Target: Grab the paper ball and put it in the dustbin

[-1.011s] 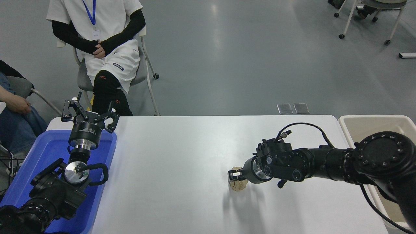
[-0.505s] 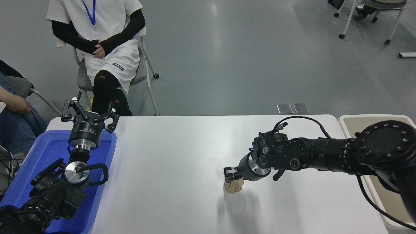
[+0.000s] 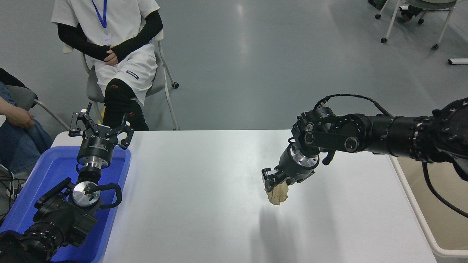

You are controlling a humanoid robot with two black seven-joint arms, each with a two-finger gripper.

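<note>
The tan, wrinkled paper ball [image 3: 278,195] hangs above the white table [image 3: 201,182], right of its middle, with its shadow on the surface below. My right gripper [image 3: 275,186] points down and is shut on the paper ball's top; the right arm reaches in from the right edge. The beige dustbin [image 3: 420,219] stands off the table's right end, and only its left rim and part of its inside show under the arm. My left gripper [image 3: 99,128] is parked open at the middle left, at the blue tray's far edge.
A bright blue tray [image 3: 51,171] lies on the table's left end under the left arm. A person in white sits on a chair [image 3: 161,78] beyond the far left edge; another person's hand [image 3: 16,117] shows at the left border.
The right gripper has risen off the table with the paper ball in it and shifted slightly right; the arm now sits higher. The left arm has not moved.
</note>
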